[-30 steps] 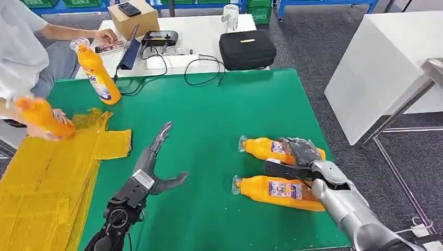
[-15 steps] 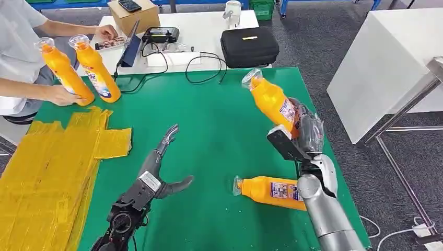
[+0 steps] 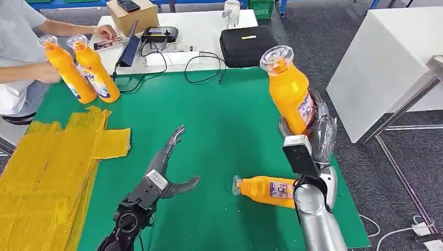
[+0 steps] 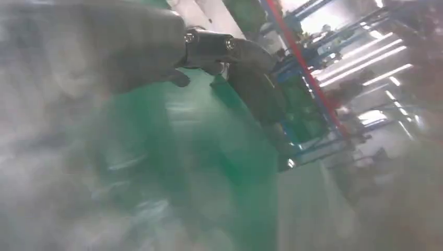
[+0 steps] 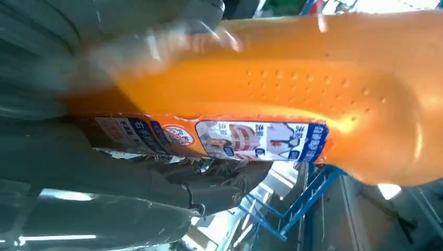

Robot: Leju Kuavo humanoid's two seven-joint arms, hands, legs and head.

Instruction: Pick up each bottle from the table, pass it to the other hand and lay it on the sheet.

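Orange plastic, glossy and dimpled on its flank, marks the bottle [image 3: 290, 94] that the right hand [image 3: 313, 130] grips upright above the counter's right edge. The step in hand looks like the handover: the left hand [image 3: 162, 170] waits over the green counter [image 3: 219, 120] near its front edge, fingers spread and holding nothing, so next it must meet the bottle. 1 more bottle [image 3: 264, 190] lies near the front right corner; the crinkled yellow sheet [image 3: 47, 167] covers the left edge.

right hand [image 3: 313, 128] raised gripping, left hand [image 3: 164, 167] spread flat
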